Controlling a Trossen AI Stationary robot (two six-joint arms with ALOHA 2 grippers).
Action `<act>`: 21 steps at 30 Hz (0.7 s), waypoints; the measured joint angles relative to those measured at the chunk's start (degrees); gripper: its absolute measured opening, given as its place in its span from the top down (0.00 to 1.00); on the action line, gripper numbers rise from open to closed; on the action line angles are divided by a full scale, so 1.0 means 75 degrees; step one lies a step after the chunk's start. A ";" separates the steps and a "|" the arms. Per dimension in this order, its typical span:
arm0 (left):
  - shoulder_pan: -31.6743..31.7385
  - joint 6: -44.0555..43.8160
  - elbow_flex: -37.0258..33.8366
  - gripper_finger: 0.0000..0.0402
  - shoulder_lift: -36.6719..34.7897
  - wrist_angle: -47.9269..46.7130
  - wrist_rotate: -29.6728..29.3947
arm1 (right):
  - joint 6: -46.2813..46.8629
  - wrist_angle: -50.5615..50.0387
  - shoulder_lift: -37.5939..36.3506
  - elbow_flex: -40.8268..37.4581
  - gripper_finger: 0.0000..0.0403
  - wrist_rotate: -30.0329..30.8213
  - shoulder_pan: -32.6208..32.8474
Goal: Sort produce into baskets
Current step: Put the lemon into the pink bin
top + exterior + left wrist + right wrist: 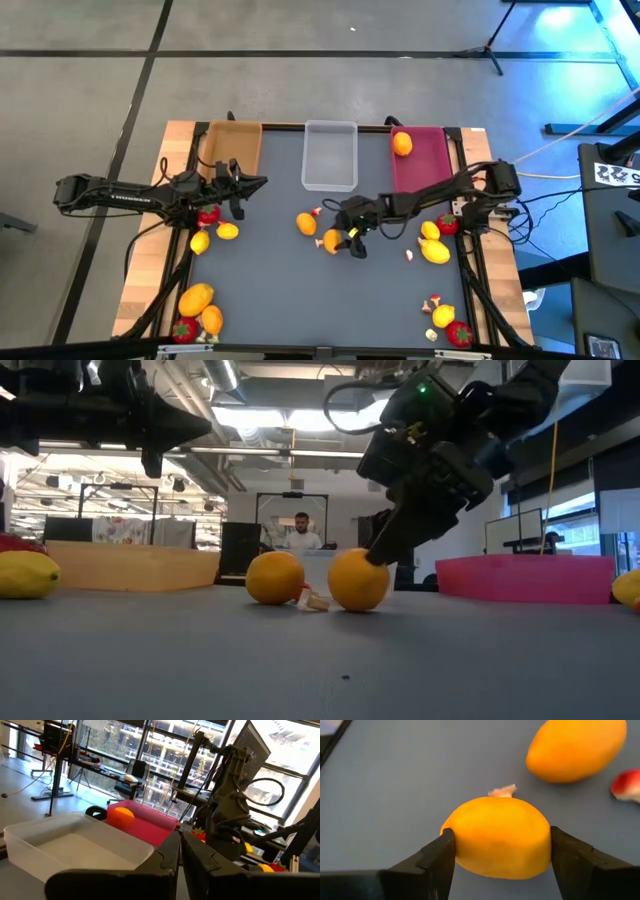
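1. My right gripper (pixel 500 852) brackets the rounded orange toy fruit (pixel 500 837) near the clear plastic tray (pixel 330 155); fingers touching, grip unconfirmed.
2. Left gripper (pixel 180 865) shut, empty.
3. Risk: the smooth fruit squirts out and rolls.

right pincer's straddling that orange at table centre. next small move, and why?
Probably finish closing, then lift. The right pincer has a finger on either side of the orange fruit, which rests on the table; an orange one already lies in the pink basket.
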 joint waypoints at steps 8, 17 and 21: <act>0.0000 0.0000 0.0000 0.96 0.0003 -0.0127 -0.0003 | -0.0085 -0.0812 -0.0846 -0.0016 0.37 0.0393 -0.0006; 0.0003 0.0026 0.0000 0.96 0.0003 -0.0151 -0.0003 | -0.0185 -0.2595 -0.2225 -0.0008 0.37 0.1322 -0.0006; 0.0003 0.0026 0.0000 0.96 0.0001 -0.0151 -0.0003 | -0.0289 -0.3419 -0.2855 -0.0003 0.36 0.1881 -0.0006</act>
